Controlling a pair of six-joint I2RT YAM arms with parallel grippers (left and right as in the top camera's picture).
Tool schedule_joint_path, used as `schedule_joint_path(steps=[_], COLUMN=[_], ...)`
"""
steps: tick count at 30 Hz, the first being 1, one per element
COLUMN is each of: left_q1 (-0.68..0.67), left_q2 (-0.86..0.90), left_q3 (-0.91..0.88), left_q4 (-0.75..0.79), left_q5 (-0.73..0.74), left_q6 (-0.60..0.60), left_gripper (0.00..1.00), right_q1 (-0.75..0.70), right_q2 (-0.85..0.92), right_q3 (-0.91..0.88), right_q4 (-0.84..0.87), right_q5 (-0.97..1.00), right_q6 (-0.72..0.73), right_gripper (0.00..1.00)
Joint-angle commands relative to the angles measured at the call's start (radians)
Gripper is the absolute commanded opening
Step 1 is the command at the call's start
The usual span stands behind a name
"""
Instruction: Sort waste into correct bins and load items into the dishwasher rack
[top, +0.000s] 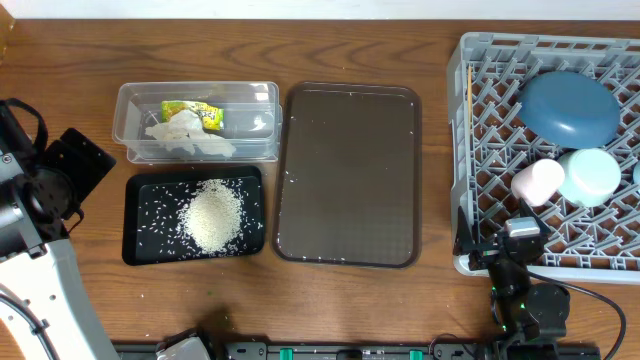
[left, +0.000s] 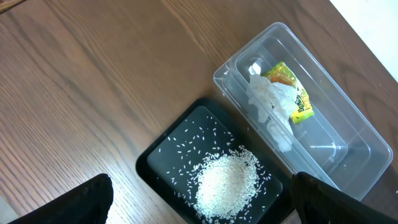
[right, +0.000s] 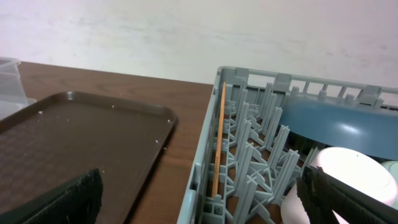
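Note:
The rice heap (top: 212, 215) lies in the black tray (top: 140, 192), also in the left wrist view (left: 225, 182). The tissue (top: 185, 135) and the green-and-yellow wrapper (top: 195, 113) lie in the clear tub (top: 265, 95). The grey rack (top: 480, 110) at the right holds the dark blue dish (top: 570, 105), the pink cup (top: 537, 182) and a pale bowl (top: 590, 175). My left gripper (left: 202, 205) is open and empty to the left of the black tray. My right gripper (right: 202, 199) is open and empty at the rack's near left corner.
A large brown serving tray (top: 350, 175) with a few stray grains lies between the bins and the rack. A wooden chopstick (top: 470, 100) stands along the rack's left wall, also in the right wrist view (right: 219, 137). Another blue item shows at the rack's right edge.

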Motion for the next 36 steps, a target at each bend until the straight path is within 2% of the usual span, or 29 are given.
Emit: schedule_joint_path(steps=[1, 31, 36], left_q1=[0.005, 0.005, 0.003], left_q2=[0.001, 0.001, 0.003], left_q3=[0.006, 0.006, 0.0], left_q4=[-0.001, -0.001, -0.088], left_q5=[-0.009, -0.009, 0.043], left_q6=[0.003, 0.003, -0.014], left_gripper=[0.93, 0.93, 0.93], right_q1=[-0.014, -0.014, -0.014], right_q2=[-0.009, -0.007, -0.007], right_q3=[-0.001, -0.001, -0.001], right_q4=[-0.006, -0.006, -0.006], right_q5=[0.013, 0.013, 0.013], right_q6=[-0.017, -0.017, -0.017], right_gripper=[0.99, 0.99, 0.99])
